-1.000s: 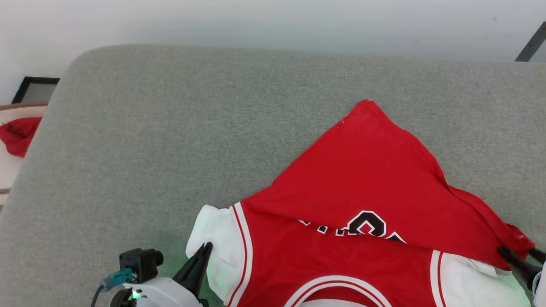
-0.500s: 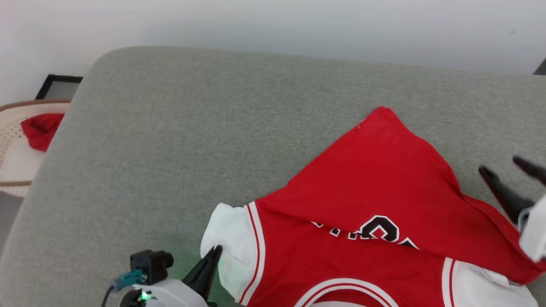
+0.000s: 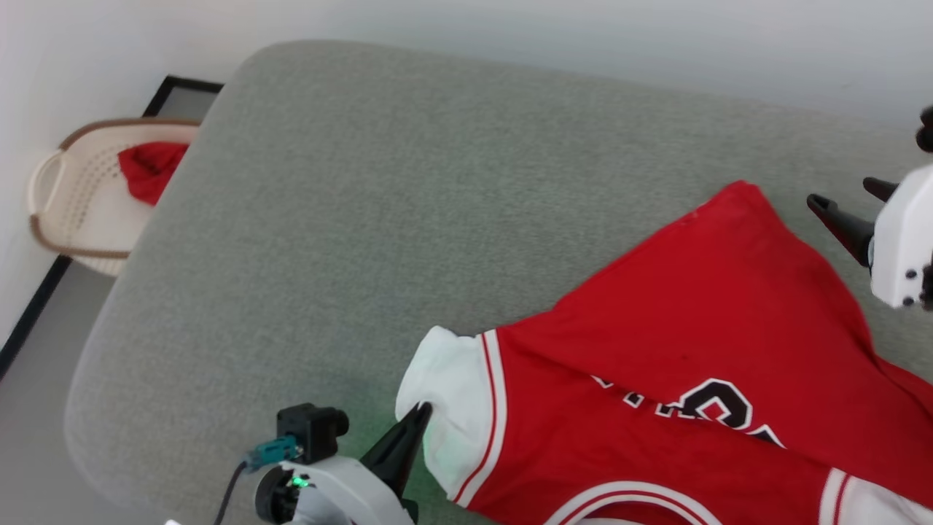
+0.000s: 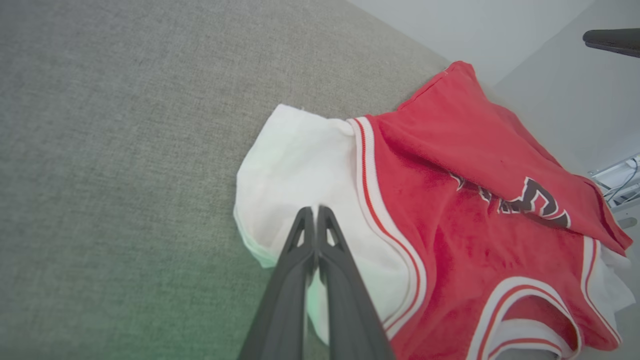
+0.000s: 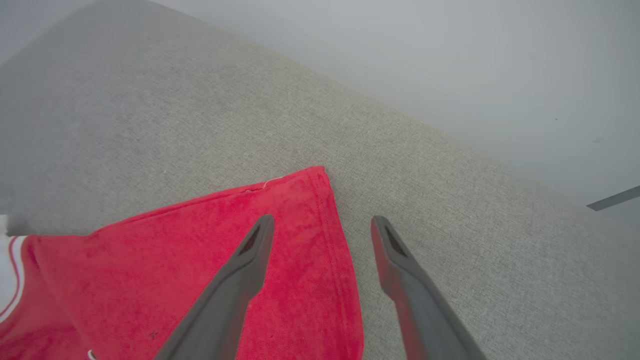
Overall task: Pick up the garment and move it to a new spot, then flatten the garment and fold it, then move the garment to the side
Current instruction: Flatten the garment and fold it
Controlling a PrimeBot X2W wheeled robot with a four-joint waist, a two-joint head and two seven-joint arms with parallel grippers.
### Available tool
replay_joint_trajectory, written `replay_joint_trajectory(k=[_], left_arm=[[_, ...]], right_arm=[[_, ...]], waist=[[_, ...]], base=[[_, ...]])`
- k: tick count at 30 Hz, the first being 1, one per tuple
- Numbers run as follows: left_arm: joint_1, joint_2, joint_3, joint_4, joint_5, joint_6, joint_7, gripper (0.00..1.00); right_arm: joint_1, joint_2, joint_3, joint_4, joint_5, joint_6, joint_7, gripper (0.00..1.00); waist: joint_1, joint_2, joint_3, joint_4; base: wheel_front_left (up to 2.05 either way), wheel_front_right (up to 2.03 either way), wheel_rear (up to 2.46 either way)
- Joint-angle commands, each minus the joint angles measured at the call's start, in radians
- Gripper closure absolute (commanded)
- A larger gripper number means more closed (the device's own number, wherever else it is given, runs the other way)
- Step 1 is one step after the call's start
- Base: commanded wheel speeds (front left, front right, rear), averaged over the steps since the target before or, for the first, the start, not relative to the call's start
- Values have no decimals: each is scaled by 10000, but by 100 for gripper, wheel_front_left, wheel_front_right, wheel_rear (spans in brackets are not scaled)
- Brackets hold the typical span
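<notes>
Garment (image 3: 583, 452) lay at the near right edge of the cushion (image 3: 364, 219), its hem flap (image 3: 729, 292) thrown crookedly over the lettering (image 3: 718, 405). Left fingers (image 4: 292, 272), pressed together, sat at the white sleeve (image 4: 300, 170). The right fingers (image 5: 240, 285) hung spread over the flap's corner, holding nothing. Placing seemed done, while flattening, folding and the move aside looked undone.

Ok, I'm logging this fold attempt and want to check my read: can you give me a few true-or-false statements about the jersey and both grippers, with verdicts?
1. The right gripper has its fingers open, holding nothing. True.
2. The left gripper is open. False: its fingers are shut, tips at the white sleeve.
3. The garment lies fully flat. False: a red flap covers part of the lettering.
4. A red cloth lies in the basket. True.
</notes>
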Motion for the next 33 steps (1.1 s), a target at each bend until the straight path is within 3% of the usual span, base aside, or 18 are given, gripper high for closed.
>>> replay_joint_trajectory(k=[1,9,25,26,27,33], left_arm=[[-195,-157,-43,140,68,-174,-60,100],[-655,-667,-260,700,172,-614,-164,100],[-1257,-1287,-562,1617,167,-1148,-262,100],[-1286,-1318,-577,1665,155,-1176,-261,100],[-1301,-1345,-583,1709,139,-1204,-271,100],[-1375,-1407,-579,1943,77,-1274,-329,100]], right_arm=[[-638,20,415,765,153,0,126,0],[-2665,180,1733,3769,180,0,408,0],[-3816,970,2361,8377,150,-6,770,0],[-3809,994,2399,8564,105,-8,799,55],[-3863,978,2409,8745,70,-8,778,100],[-4245,986,2496,9323,-136,-8,584,100]], waist=[[0,0,369,485],[0,0,842,1146],[0,0,1140,1727],[0,0,1148,1742],[0,0,1159,1752],[0,0,1187,1693]], base=[[0,0,0],[0,0,0],[0,0,0],[0,0,0],[0,0,0],[0,0,0]])
